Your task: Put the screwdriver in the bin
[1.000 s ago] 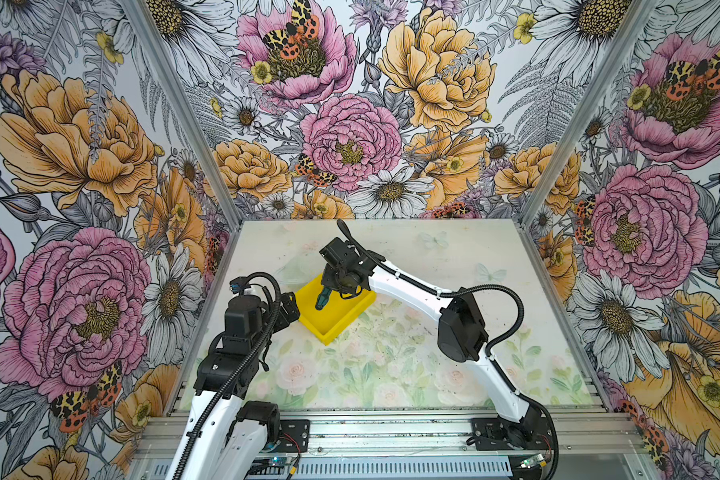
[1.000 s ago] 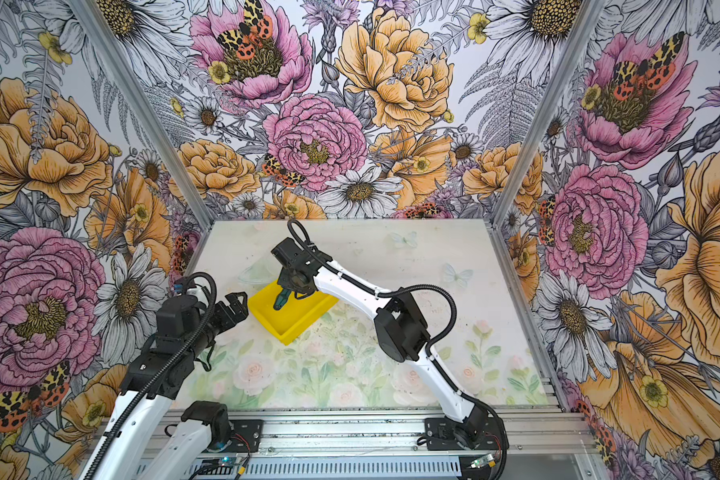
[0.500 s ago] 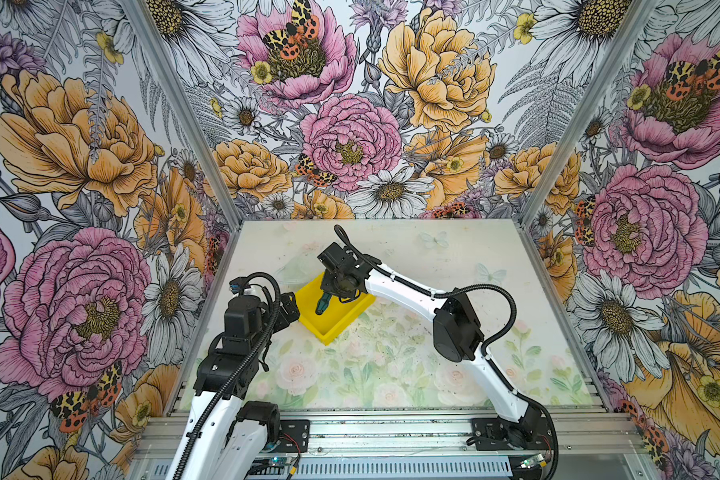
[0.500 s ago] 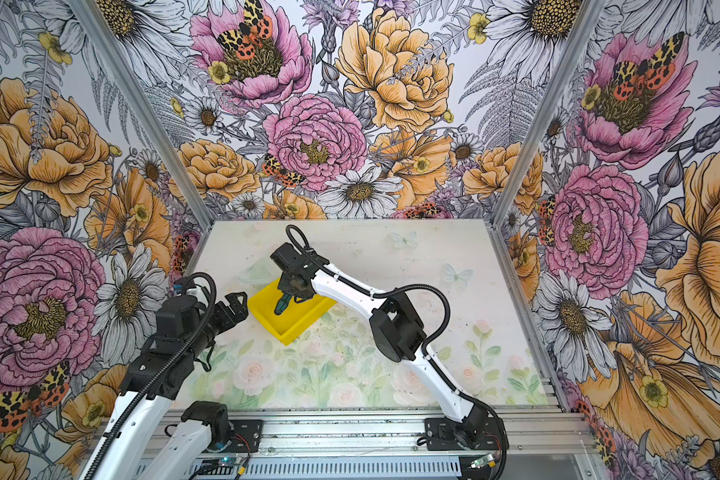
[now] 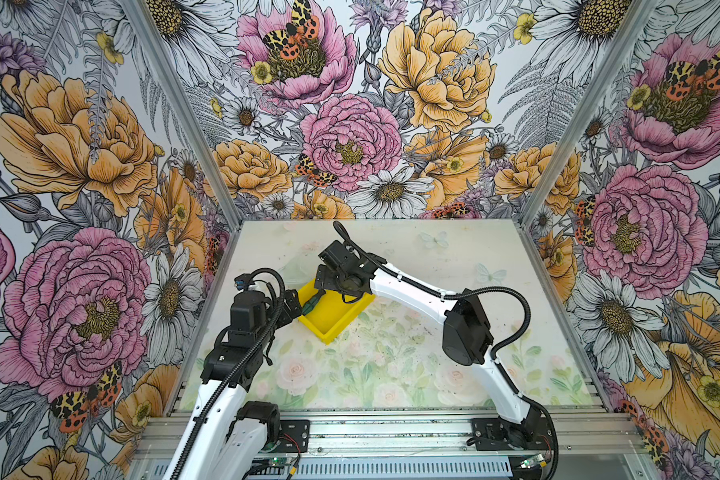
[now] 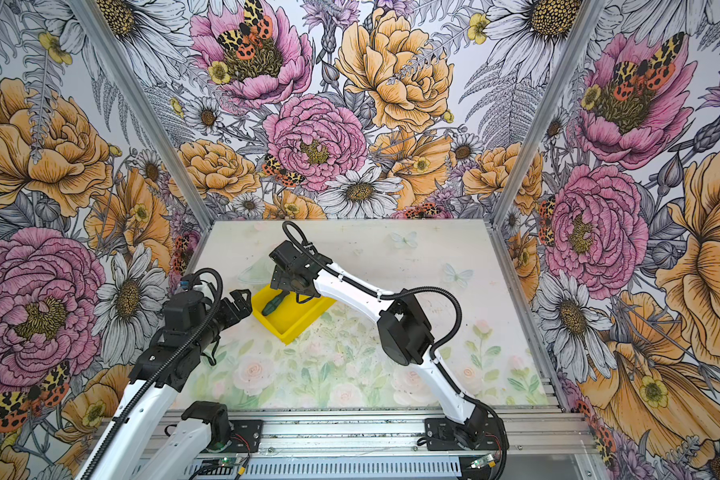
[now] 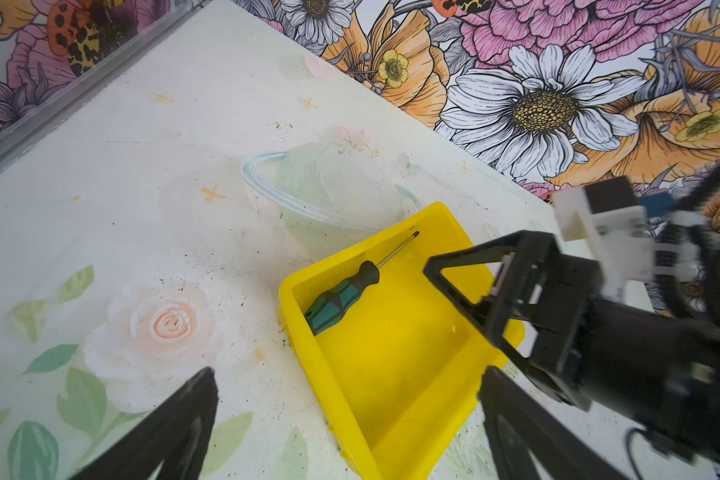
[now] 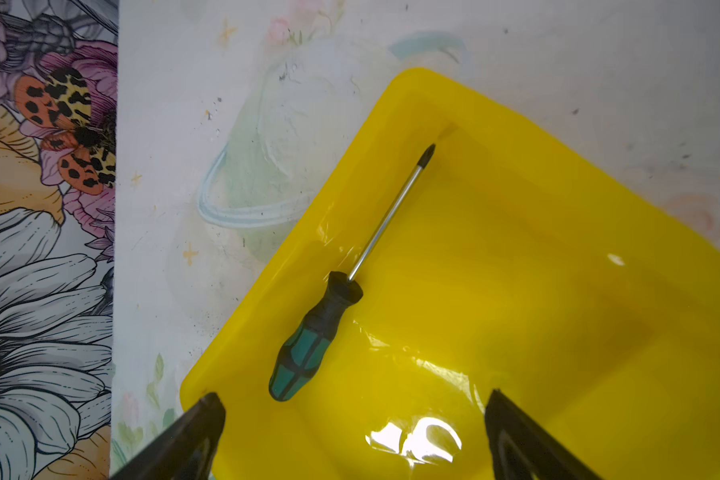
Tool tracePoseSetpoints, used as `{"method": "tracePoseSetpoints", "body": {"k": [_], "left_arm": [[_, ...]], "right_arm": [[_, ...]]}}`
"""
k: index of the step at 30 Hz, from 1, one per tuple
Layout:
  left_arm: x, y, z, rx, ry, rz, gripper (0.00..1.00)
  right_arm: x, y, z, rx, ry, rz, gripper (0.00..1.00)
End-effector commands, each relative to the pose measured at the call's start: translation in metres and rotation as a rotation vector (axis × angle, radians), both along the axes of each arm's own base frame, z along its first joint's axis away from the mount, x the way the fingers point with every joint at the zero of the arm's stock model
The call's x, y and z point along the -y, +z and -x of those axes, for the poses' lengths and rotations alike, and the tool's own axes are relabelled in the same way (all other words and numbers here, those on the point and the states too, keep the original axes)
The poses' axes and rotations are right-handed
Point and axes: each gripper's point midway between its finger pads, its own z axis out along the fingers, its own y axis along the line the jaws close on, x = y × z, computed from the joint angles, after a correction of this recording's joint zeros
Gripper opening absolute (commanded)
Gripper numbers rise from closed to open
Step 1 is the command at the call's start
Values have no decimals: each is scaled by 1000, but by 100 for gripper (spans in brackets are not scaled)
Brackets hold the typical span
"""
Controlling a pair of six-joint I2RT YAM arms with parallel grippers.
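Right wrist view: my right claw (image 8: pixel 354 397) is spread wide and grips nothing, its two black fingertips hanging over one end of the yellow bin (image 8: pixel 516 311). The screwdriver (image 8: pixel 341 289) lies free on the bin's floor along one long wall, green-and-black handle nearer my fingertips and metal shaft pointing to a far corner.

In both top views the bin sits diagonally on the surface (image 5: pixel 391 353), left of the middle. The surface is pale and printed with faded roses, leaves, butterflies and a ringed planet, with dark specks. My left claw (image 6: pixel 238 301), also spread and empty, hovers just beside the bin's left corner.

Walls (image 5: pixel 350 137) with large pink and orange flowers, daisies and spotted moths enclose three sides, and an aluminium rail (image 5: pixel 391 428) runs along the front.
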Motion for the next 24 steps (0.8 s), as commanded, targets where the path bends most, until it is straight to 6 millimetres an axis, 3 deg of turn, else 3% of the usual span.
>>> {"method": "tracePoseSetpoints", "body": {"k": [1,5,6,7,10,13,16,24], "left_arm": [[-19,8,-10,51,85,-60,99],[-45,15,-18,83,203,-126,99],[-52,15,-22,87,229,-154,99],[-55,15,-28,97,231,-189,99],[-59,9,-45,115,208,-298,99],[-55,-2,-63,179,143,-379,99],[-52,-15,-76,207,97,-462,99],[-59,-29,-98,286,71,-493,99]], "right_arm": [[50,102,-3,281,20,67,100],[141,140,10,484,-33,214,100],[175,144,16,522,-78,231,100],[205,143,22,555,-120,231,99],[324,129,38,593,-338,272,100],[423,107,61,592,-570,449,99],[458,83,69,632,-577,593,100],[469,18,52,692,-493,543,100]]}}
